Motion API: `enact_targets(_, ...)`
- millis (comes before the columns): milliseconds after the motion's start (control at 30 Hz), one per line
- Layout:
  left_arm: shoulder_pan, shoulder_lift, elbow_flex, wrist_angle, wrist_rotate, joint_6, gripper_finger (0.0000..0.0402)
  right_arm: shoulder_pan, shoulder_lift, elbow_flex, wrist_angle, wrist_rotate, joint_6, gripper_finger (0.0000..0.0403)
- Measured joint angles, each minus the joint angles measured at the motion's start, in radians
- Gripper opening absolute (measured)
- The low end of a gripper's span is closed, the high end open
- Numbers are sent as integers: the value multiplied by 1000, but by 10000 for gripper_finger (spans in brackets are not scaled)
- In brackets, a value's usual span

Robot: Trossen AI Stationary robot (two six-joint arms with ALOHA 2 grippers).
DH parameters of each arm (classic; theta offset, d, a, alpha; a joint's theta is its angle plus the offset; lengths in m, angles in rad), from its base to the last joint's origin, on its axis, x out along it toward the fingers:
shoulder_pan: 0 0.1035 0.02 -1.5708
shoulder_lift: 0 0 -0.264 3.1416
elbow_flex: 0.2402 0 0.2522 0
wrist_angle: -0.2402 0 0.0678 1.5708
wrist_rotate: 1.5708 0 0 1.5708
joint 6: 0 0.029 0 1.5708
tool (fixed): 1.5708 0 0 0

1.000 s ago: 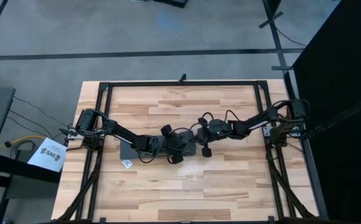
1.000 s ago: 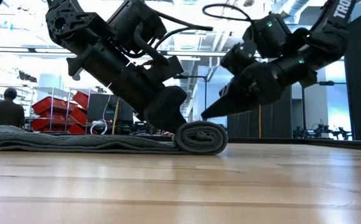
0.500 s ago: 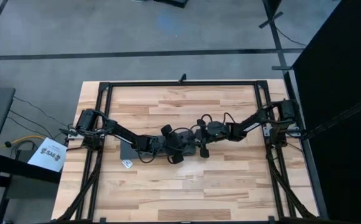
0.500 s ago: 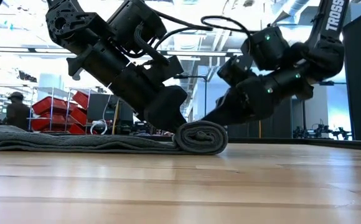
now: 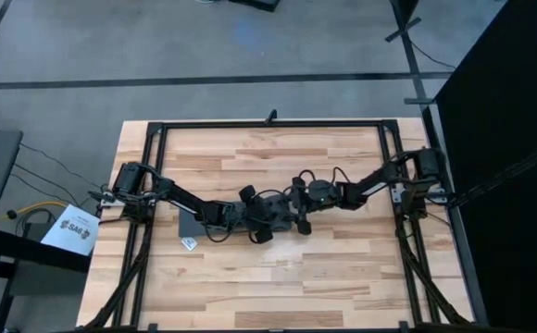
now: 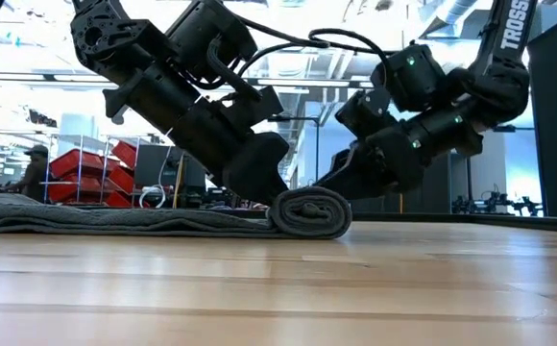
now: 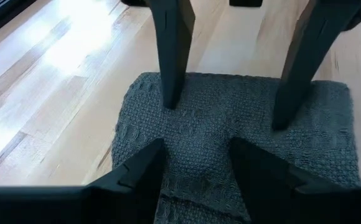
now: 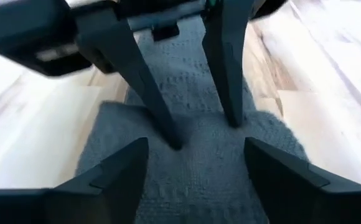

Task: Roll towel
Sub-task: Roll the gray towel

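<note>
Spread apart, both grippers' jaws press on the dark grey soft cloth towel (image 6: pixel 163 219), the left gripper (image 5: pixel 259 220) at nine o'clock of its rolled end, the right gripper (image 5: pixel 298 215) at three.

- The towel (image 6: pixel 163 219), a dark grey cloth with a coarse woven texture, is lying on the desk (image 6: pixel 278 288) near the middle of the high view.
- In the low view it is sitting partly rolled: a tight spiral roll (image 6: pixel 309 212) is resting at the frame's centre, with the unrolled part stretching flat toward the left edge.
- In the high view a small white label tag (image 5: pixel 189 244) is showing at the towel's lower left corner.
- In both wrist views the weave is filling the middle of the frame.
</note>
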Motion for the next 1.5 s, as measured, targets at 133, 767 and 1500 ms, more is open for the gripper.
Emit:
enact_targets(133,-4,0,3,2,0,12,173,-1,53,2,23,0,5,259)
enact_targets(767,-62,-109,113,-423,6,123,173,-5,84,3,14,-2,24,258)
enact_targets(1500,70,4,89,-321,97,89,173,3,85,0,15,0,46,258)
